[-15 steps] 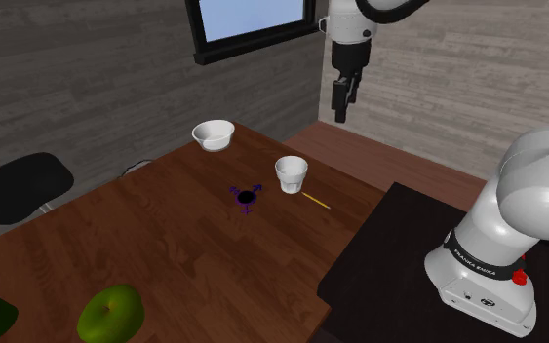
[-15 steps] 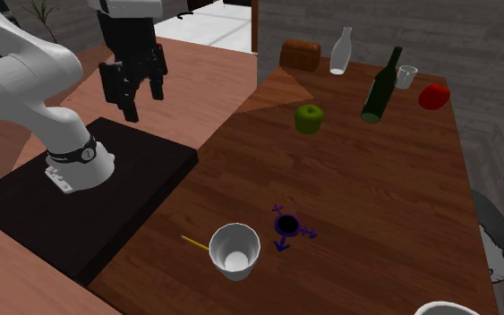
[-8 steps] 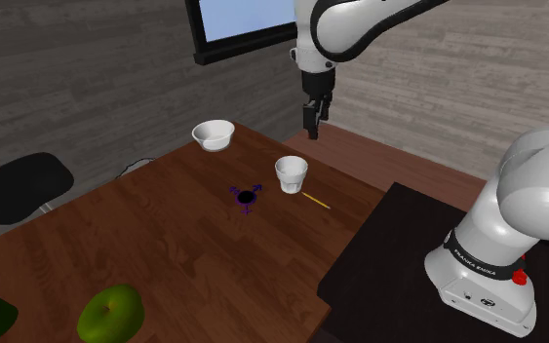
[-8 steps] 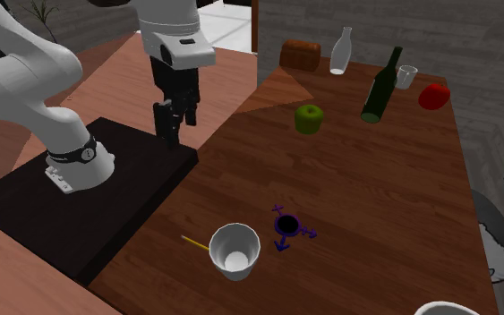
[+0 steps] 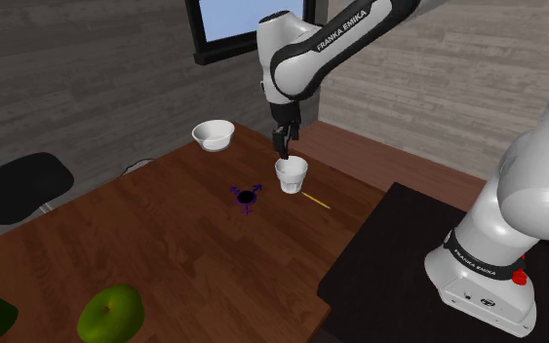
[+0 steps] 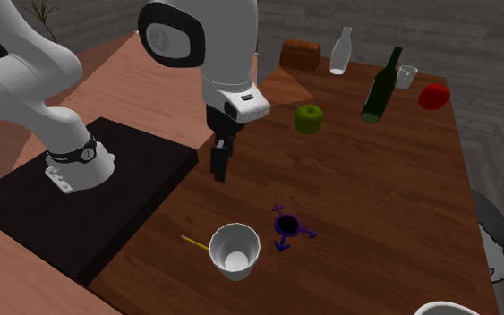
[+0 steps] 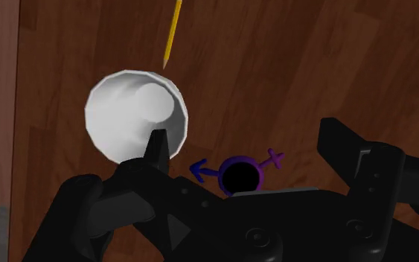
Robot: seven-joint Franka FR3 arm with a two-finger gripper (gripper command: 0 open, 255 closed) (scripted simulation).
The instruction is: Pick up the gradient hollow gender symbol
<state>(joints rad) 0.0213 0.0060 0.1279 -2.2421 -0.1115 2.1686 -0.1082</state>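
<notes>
Evidently the hand (image 6: 218, 167) was held wide open and empty above the worktop (image 6: 375, 179), so that the purple-blue hollow gender symbol (image 6: 287, 225), lying flat just beside the white cup (image 6: 234, 251), could be straddled from overhead.

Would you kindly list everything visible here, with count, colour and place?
Table: one, brown, beside the stand.
Gender symbol: one, purple-blue, on the table beside the cup.
Cup: one, white, between symbol and pencil.
Pencil: one, yellow, beside the cup.
Bowl: one, white, table corner near the wall.
Apple: one, green, mid-table.
Green bottle: one, dark, table's far end in the second exterior view.
Clear bottle: one, same end.
Glass: one, clear, beside the green bottle.
Red item: one, same end.
Brown box: one, same end.
Chair: one, black, beside the table.
Stand: one, black, under the arm.
Arm: one, white.
Tool: one, black, open, above the table near the cup.
</notes>
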